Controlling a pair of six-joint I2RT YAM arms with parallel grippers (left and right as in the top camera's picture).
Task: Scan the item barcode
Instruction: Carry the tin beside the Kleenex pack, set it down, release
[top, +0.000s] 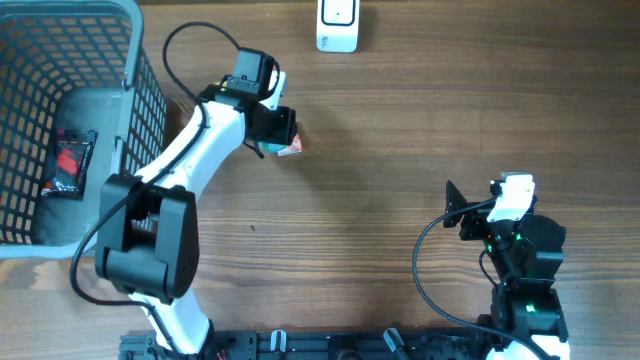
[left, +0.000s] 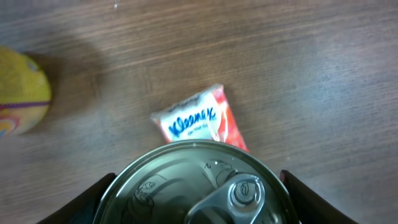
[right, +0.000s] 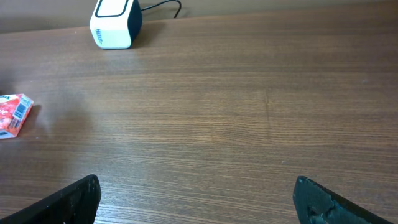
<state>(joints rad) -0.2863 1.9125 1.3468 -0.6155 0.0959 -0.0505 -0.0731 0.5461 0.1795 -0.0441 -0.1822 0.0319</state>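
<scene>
**Between the left fingers: can held above the table, tissue pack beneath**

At the left gripper (left: 198, 190), the can (left: 186, 171) sits clamped between the two dark fingers (left: 102, 196), one on each side of its rim. The left wrist view shows only the silver lid, with its pull tab and embossed marks; the can's side wall cannot be seen. In the overhead view the gripper itself hides part of the can.

Just beyond the can in the wrist view, a tissue pack (left: 199, 121) lies flat on the table (top: 400, 120). It is white and red with blue lettering, set at a slant. From overhead it shows at the gripper's tip. I cannot tell whether the can touches it.

A round yellow thing (left: 18, 93) with coloured markings lies to the left of the pack, cut off by the frame edge.

The scanner (top: 337, 25), a white box with a dark face, stands at the table's far edge, well apart from the left gripper.

A grey basket (top: 140, 90) stands at the far left. A red-and-black packet (top: 72, 160) lies inside it.

The right gripper (right: 196, 193) hangs near the right front, with jaws spread wide and nothing between them.
</scene>
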